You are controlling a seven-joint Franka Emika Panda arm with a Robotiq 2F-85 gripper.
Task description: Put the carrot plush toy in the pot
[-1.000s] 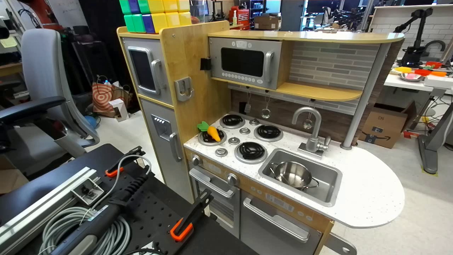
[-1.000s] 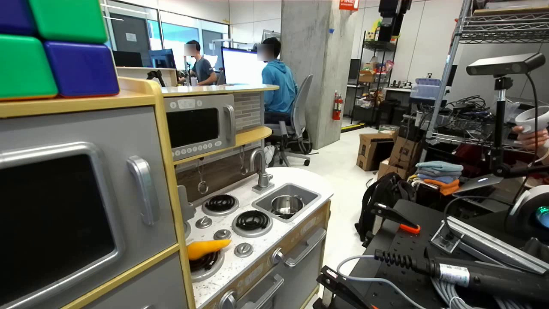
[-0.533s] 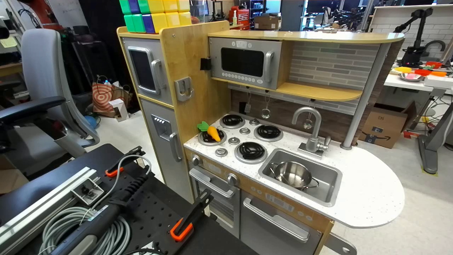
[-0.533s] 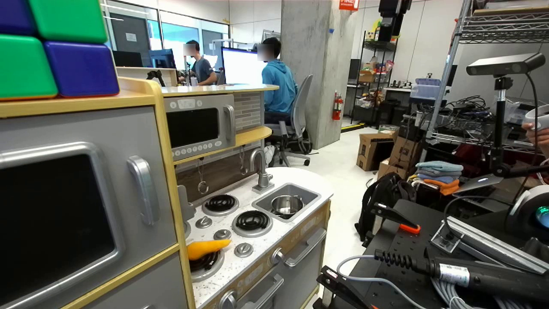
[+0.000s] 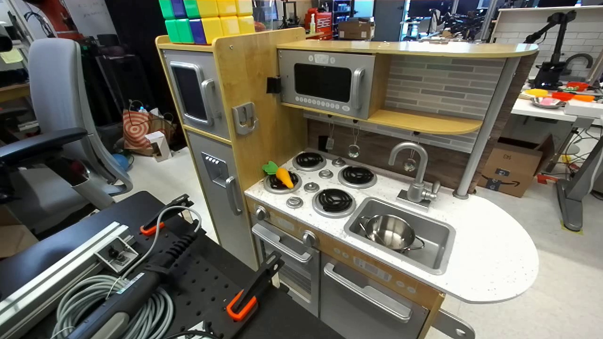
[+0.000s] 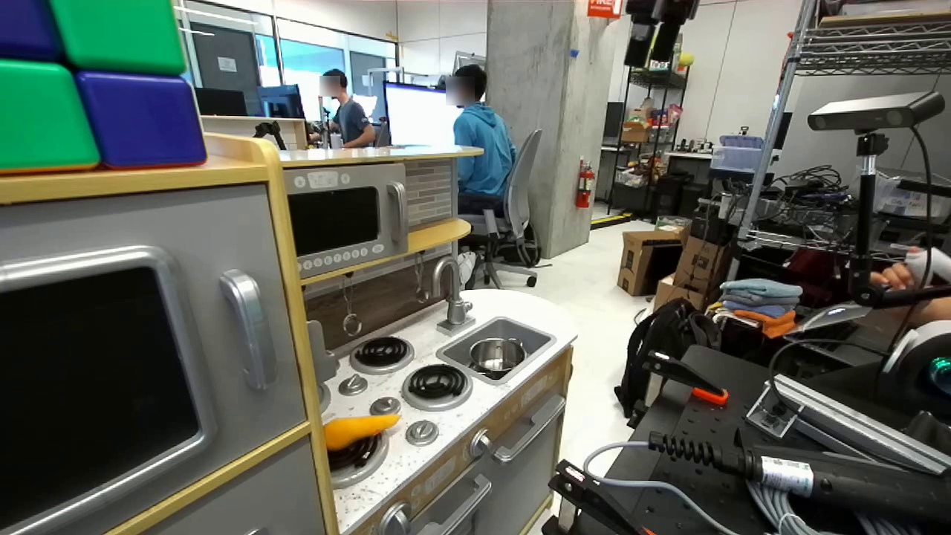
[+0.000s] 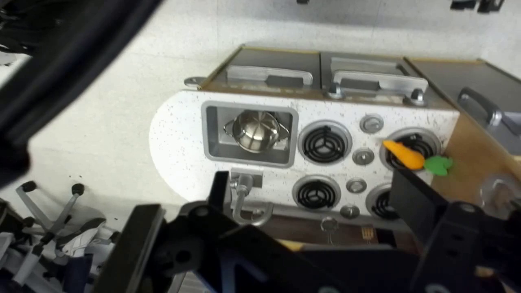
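Spread wide and holding nothing, the gripper (image 7: 309, 185) hangs above a play kitchen (image 5: 395, 278), looking down on it in the wrist view and showing at the top edge of an exterior view. Its speckled white countertop (image 5: 494, 249) carries four black-coiled burners (image 5: 334, 201) and rounds off at one end over a pale floor (image 5: 560, 292). Around it are a concrete pillar (image 6: 531, 171), two people (image 6: 481, 145) and a grey office chair (image 5: 56, 89). A black table (image 5: 202, 268) in front of the kitchen holds clamps (image 5: 260, 280) with orange grips and a coiled grey cable (image 5: 77, 296). Coloured blocks (image 5: 209, 30) sit on top of the tall cabinet (image 5: 264, 146), whose wooden side rises just beside the burners; a toy microwave (image 5: 322, 82) and a shelf (image 5: 424, 123) hang over the counter's back edge. On the front burner next to that cabinet lies the carrot plush toy (image 5: 284, 177), leafy top towards the wood. Set into the counter, a grey sink (image 5: 448, 252) holds the pot (image 5: 390, 231), bare metal showing inside it, and a faucet (image 5: 417, 190) curves up behind.
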